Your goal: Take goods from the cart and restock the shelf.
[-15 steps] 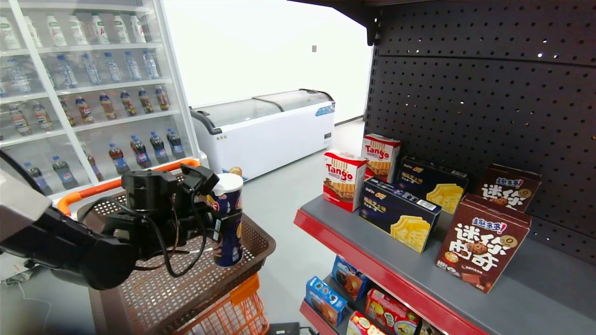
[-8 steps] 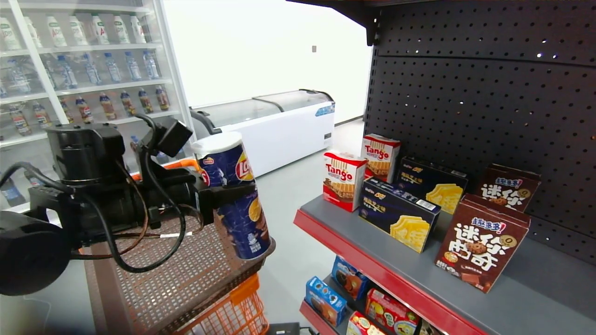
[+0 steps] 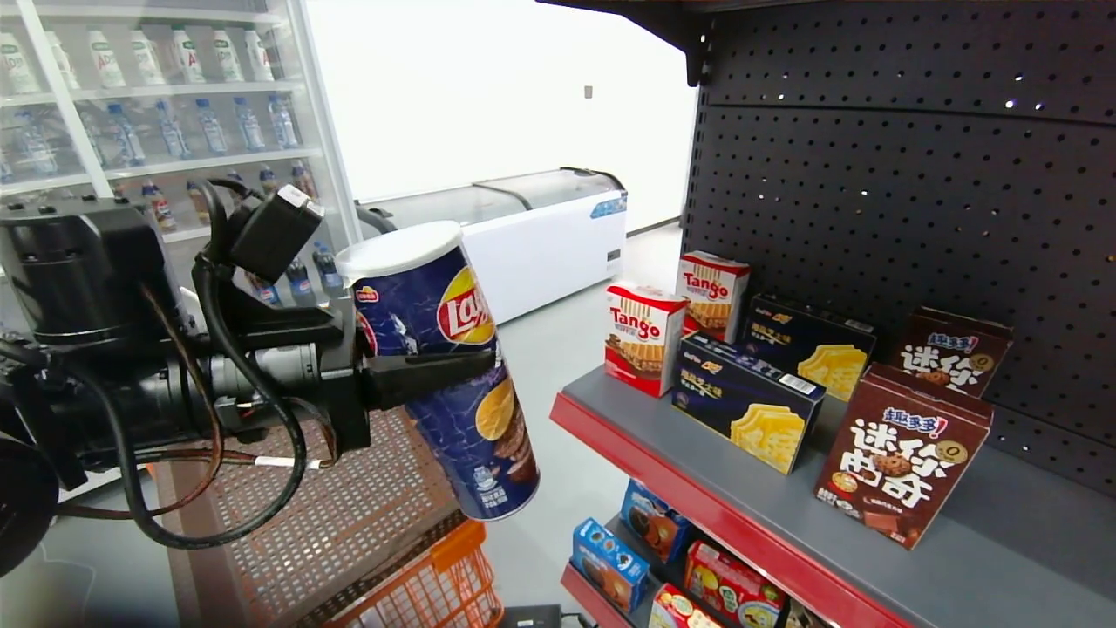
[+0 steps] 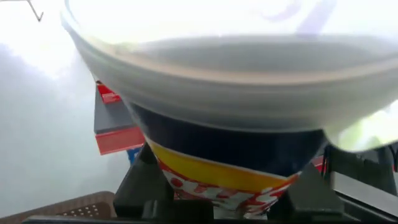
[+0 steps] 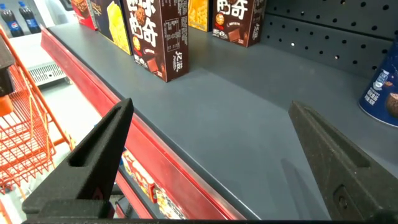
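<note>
A tall blue chip can [image 3: 410, 296] with a white lid hangs tilted in the air above the brown mesh cart [image 3: 349, 515], left of the shelf [image 3: 663, 445]. My left gripper [image 3: 436, 371] is shut on the can's middle from the side. In the left wrist view the can's lid [image 4: 236, 74] looms close, with the left gripper [image 4: 227, 196] clamped on the can below it. My right gripper [image 5: 214, 168] stands open with nothing between its fingers, above the grey shelf board [image 5: 249, 124].
Red wafer boxes [image 3: 645, 336], dark blue boxes [image 3: 750, 401] and brown cookie boxes [image 3: 902, 453] stand on the shelf. Another blue can [image 5: 382, 87] stands on the board. Bare board lies along the red front edge. A drinks fridge [image 3: 157, 131] and a chest freezer [image 3: 506, 235] stand behind.
My left gripper has lifted the chip can up out of the cart and carried it rightward, nearer the shelf and the camera. The can now tilts more.
</note>
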### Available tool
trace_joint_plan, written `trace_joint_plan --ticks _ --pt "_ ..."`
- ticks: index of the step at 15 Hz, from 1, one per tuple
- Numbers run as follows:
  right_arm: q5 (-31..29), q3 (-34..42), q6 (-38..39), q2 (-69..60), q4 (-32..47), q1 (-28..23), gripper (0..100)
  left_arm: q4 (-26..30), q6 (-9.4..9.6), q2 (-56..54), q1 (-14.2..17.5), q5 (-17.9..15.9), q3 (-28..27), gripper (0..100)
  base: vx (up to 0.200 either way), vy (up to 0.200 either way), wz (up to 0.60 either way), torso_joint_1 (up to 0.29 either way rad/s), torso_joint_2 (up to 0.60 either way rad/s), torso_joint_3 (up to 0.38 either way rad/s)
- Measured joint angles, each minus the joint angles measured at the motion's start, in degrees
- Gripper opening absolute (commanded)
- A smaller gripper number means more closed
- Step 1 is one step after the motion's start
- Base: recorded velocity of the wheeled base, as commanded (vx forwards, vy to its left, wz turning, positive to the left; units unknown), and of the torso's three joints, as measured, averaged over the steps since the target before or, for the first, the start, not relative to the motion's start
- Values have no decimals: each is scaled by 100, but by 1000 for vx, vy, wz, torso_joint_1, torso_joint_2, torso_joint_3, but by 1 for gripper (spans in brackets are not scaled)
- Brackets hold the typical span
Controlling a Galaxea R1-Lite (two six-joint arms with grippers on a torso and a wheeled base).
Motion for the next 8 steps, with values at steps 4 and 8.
trace_joint_plan --ticks 4,8 --pt "6 0 -7 0 0 0 100 499 10 -263 -34 -438 28 0 0 0 0 0 0 0" --pt "9 0 -10 0 0 0 100 998 13 -580 -350 -477 48 0 0 0 0 0 0 0"
